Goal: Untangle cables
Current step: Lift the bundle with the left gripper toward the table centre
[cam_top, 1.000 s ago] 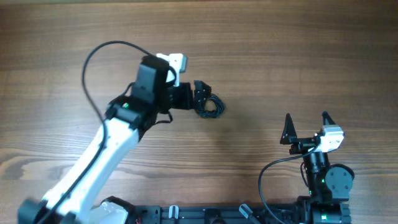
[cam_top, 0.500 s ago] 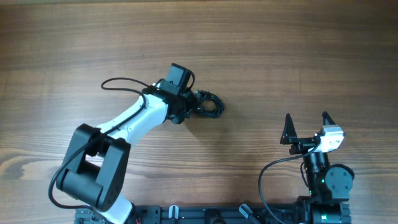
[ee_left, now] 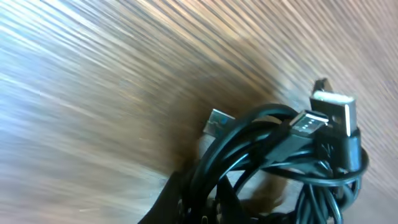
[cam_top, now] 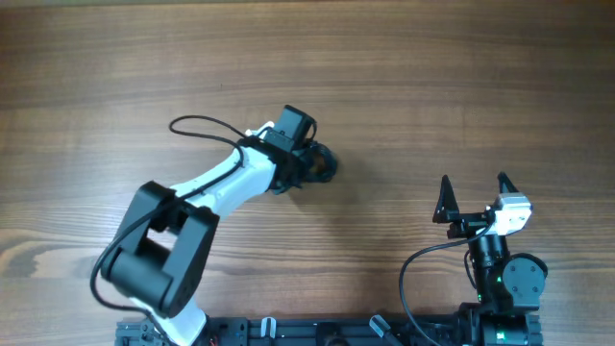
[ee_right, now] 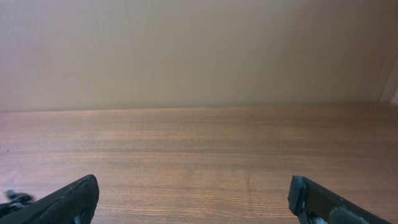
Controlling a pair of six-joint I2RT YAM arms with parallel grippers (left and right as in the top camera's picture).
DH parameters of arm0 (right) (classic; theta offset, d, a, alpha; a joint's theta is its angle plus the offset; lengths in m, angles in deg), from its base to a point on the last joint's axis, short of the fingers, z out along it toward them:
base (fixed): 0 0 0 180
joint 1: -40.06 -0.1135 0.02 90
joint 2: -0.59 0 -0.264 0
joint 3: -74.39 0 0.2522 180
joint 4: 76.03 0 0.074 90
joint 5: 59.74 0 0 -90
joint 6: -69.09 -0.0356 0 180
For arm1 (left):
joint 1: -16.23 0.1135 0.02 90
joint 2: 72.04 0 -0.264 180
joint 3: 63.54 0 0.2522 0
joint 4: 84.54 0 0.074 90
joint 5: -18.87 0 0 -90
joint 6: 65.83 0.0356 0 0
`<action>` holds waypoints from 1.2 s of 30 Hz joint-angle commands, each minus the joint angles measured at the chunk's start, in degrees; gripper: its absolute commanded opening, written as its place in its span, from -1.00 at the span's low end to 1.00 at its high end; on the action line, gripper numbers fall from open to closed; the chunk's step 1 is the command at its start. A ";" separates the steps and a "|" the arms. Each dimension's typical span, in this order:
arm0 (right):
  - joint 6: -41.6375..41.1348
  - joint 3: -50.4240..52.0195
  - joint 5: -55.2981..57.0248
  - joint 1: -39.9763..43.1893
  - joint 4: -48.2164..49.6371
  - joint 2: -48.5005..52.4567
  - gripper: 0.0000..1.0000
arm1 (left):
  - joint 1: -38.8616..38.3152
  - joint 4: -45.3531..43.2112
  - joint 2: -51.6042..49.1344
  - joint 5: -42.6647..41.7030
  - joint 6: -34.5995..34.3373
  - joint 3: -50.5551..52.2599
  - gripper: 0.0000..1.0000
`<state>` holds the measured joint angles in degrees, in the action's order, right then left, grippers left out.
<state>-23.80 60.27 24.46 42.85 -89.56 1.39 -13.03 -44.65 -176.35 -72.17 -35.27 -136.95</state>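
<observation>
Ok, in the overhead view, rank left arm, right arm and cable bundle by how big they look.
1. left arm, largest
2. right arm
3. cable bundle, smallest

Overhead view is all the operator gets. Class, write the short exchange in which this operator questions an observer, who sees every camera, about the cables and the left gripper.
Operator: Has the left gripper caught the cables? The arm hides it from me.
Observer: Yes. The left wrist view shows strands pinched between its closed fingers.
Operator: Are any plug ends free?
Observer: At least two metal plugs stick out of the tangle in that view, one at the upper right and one at the left.
</observation>
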 commanded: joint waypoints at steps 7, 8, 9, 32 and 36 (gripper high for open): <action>0.52 0.07 -0.63 -0.24 0.15 -0.22 1.00 | 7.41 12.92 25.75 4.24 16.22 0.04 -0.92; 0.55 0.07 -0.61 -0.24 0.15 -0.22 0.99 | 7.34 14.25 27.08 3.87 17.40 0.04 -0.92; 0.52 0.07 -0.61 -0.24 0.15 -0.22 0.99 | 7.34 14.99 27.47 3.82 18.51 0.04 -0.92; -45.75 0.04 -25.05 -0.24 1.90 5.44 1.00 | 5.86 16.31 26.18 -16.52 34.14 0.09 -0.92; -42.25 -0.87 -29.35 -0.24 5.01 8.98 1.00 | 5.84 14.01 26.18 -16.52 31.47 0.09 -0.92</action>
<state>-71.34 60.27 0.33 42.85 -86.13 8.21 -6.98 -29.31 -149.84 -87.56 -0.99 -136.58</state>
